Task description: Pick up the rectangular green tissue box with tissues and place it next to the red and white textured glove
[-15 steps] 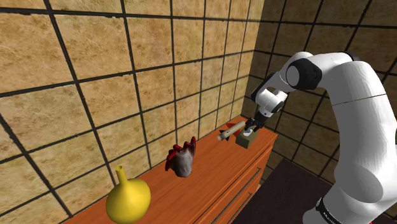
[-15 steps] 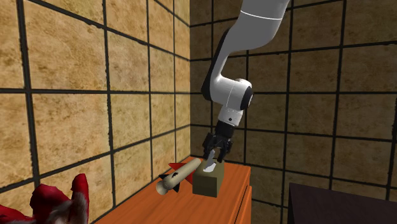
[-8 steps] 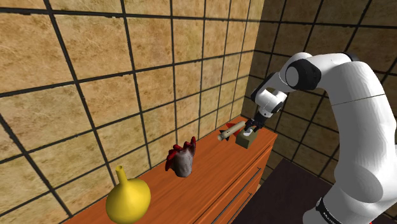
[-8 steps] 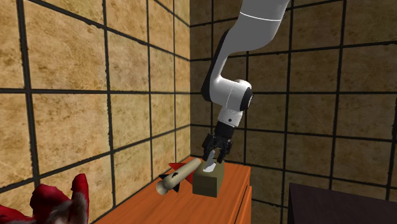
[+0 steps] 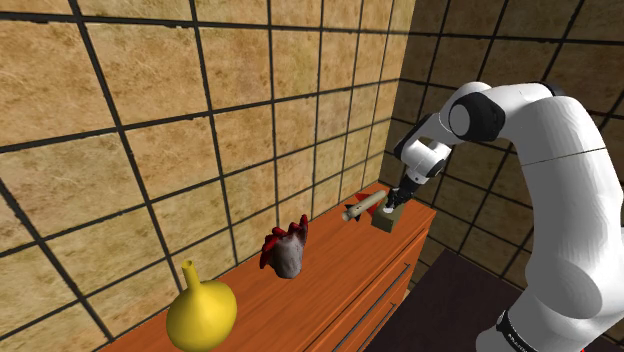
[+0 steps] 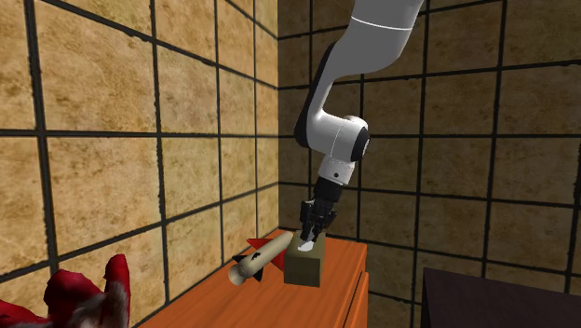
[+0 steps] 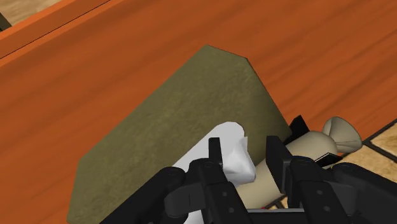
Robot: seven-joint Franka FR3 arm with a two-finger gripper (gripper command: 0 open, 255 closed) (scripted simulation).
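— At the corner end of the wooden cabinet top [image 5: 340, 262], your olive-green tissue box [image 5: 383, 224] sits flat, with a rocket-shaped toy [image 5: 362, 208] just beside it on the wall side. Your gripper [image 5: 397, 203] hangs right over the box, pointing down.

— Why come at it from above?

— My guess is that the box's body looks broader than the gap you have. That makes the white tissue [image 7: 236, 158] sticking out of its top the one part you can pinch. Coming straight down should also steer you clear of the toy.

— Do I have it?

— Not by what the wrist view gives you. Your fingers [image 7: 216, 158] stand a little apart, one on each side of the tuft, with their tips low over the box's top face. One pad looks to be on the tissue, and a sliver of space shows between the tuft and the other pad. You are flanking it, not clamping it, and the box rests on the wood, not lifted.

— And the glove?

— Your red and white glove [image 5: 286, 248] stands well apart from the box, farther along the cabinet toward the shoulder view's left. Lifting by tissue alone looks risky to me, since it could slide out and leave the box behind. You'd want a firm close before raising.
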